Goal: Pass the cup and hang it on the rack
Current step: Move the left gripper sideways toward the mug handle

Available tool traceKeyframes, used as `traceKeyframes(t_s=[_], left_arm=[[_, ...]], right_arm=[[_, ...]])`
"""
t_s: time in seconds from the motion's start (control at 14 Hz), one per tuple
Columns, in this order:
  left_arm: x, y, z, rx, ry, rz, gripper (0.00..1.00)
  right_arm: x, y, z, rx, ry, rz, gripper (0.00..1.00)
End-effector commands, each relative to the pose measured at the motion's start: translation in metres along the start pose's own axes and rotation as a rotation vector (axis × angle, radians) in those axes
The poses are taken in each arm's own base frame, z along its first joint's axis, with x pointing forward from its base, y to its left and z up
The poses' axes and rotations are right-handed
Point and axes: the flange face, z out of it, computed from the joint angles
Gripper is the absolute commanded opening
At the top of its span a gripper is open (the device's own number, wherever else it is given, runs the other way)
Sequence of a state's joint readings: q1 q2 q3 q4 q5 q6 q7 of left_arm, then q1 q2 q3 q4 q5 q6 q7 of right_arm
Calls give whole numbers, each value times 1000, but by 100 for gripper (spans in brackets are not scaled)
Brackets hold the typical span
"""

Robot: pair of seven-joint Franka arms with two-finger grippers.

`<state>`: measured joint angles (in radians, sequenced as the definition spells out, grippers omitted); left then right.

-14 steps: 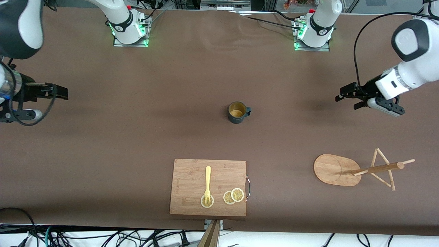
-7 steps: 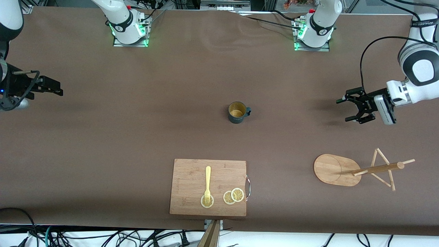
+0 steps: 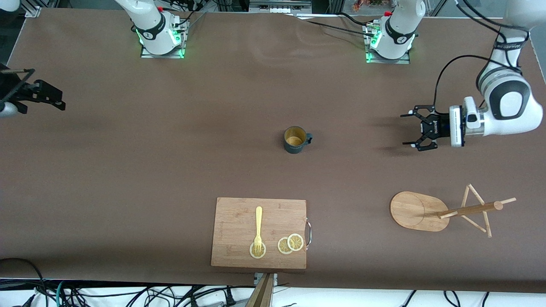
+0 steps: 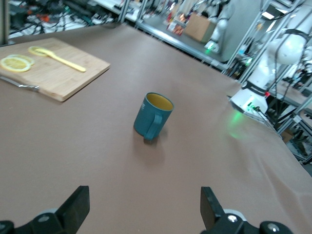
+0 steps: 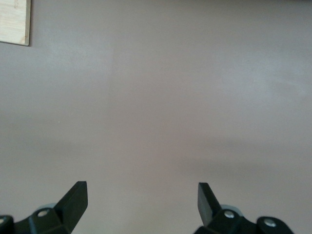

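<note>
The dark teal cup (image 3: pixel 295 139) stands upright in the middle of the table, its handle toward the left arm's end; its yellowish-tan inside shows. It also shows in the left wrist view (image 4: pixel 152 117), well apart from the fingers. My left gripper (image 3: pixel 410 130) is open and empty, low over bare table between the cup and the left arm's end, pointing at the cup; it shows open in its wrist view (image 4: pixel 145 210). The wooden rack (image 3: pixel 420 211) stands nearer to the front camera, at the left arm's end. My right gripper (image 3: pixel 57 100) is open and empty over the right arm's end (image 5: pixel 141 201).
A wooden cutting board (image 3: pixel 239 221) with a yellow fork (image 3: pixel 258 226) and lemon slices (image 3: pixel 290 244) lies nearer to the front camera than the cup. It also shows in the left wrist view (image 4: pixel 63 73), and its corner shows in the right wrist view (image 5: pixel 13 19).
My left gripper has turned level, come lower and moved toward the cup. My right gripper has drawn back toward the right arm's end of the table. The cup has not moved.
</note>
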<state>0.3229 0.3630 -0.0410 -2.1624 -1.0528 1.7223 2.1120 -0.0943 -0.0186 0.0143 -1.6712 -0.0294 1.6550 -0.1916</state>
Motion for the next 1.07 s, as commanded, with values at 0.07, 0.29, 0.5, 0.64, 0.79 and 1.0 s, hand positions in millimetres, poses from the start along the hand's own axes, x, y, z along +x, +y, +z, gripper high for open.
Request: traceKeyframes(t_s=[0.07,0.29,0.5,0.64,0.79,1.0], left_arm=[[-32,-15,29,-51,114,144,100],[-21,-26,70,-41,193,263,100],[-26,-40,130,-34,276,300,100],[-24,-42,172,-4,310,319,100],[-25,-42,197,9,325,320,100],[-35,-39,229,29,322,348,100]], right_arm=[[-14,14,-6,27,-4,35,100],[-18,13,-4,36,-57,41,100],[-19,15,-4,32,-63,42,100],[-16,18,4,39,-77,51,100],[-15,17,4,37,-74,47,100],[-14,13,3,36,-73,39,100]])
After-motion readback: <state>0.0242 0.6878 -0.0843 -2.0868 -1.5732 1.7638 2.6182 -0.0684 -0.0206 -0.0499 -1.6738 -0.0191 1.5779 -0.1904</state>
